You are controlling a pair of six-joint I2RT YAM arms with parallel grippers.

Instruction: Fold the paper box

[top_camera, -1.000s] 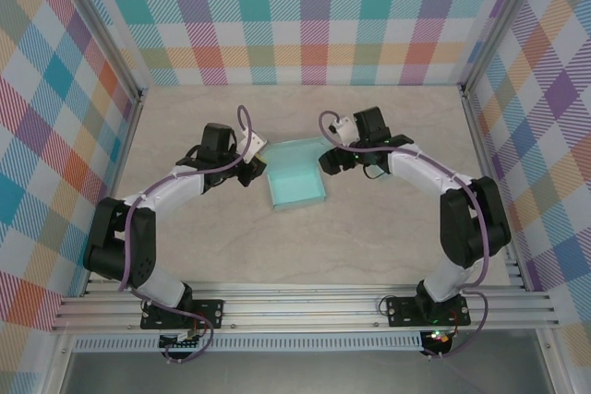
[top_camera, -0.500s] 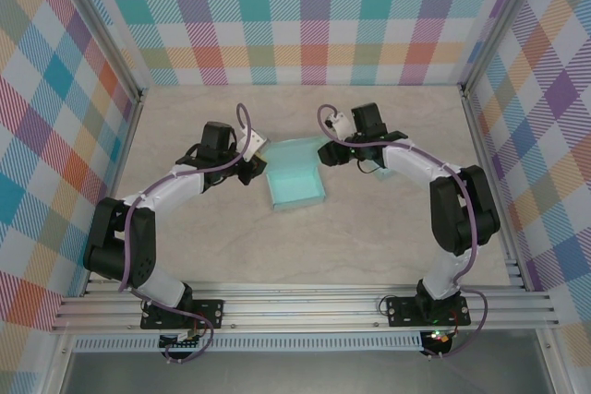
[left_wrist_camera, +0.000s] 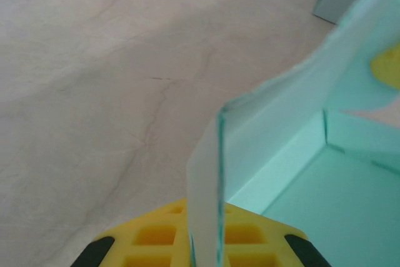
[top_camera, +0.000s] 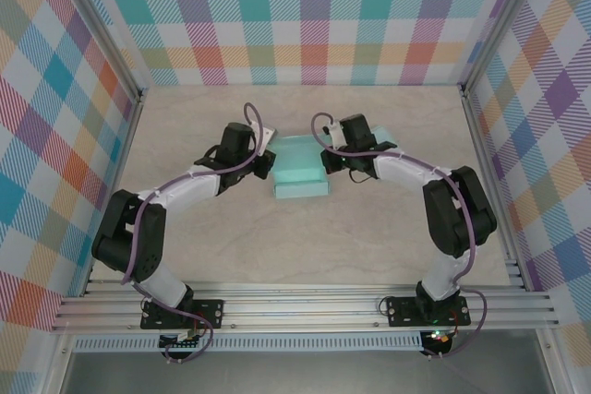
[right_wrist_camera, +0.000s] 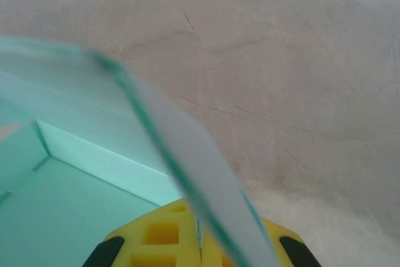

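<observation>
The teal paper box point(top_camera: 300, 175) lies open on the table's middle, between both arms. My left gripper point(top_camera: 269, 162) is at its left side, shut on the left wall flap point(left_wrist_camera: 206, 173), which stands up between the yellow pads point(left_wrist_camera: 153, 236). On the opposite side my right gripper point(top_camera: 325, 161) is shut on the right wall flap point(right_wrist_camera: 187, 148), blurred as it runs up from its yellow pads point(right_wrist_camera: 159, 236). The box floor point(left_wrist_camera: 325, 211) and an inner corner point(right_wrist_camera: 44, 148) show in the wrist views. The right gripper's yellow pad point(left_wrist_camera: 389, 67) peeks over the far wall.
A pale marble-patterned tabletop point(top_camera: 305, 246) surrounds the box, with open room in front of it. Plaid walls point(top_camera: 305, 25) and aluminium posts point(top_camera: 476, 117) enclose the back and sides. The mounting rail point(top_camera: 305, 306) runs along the near edge.
Both grippers have moved inward, the left one also slightly farther back, holding the box's sides. The box has straightened from a tilt and looks narrower, its side walls raised.
</observation>
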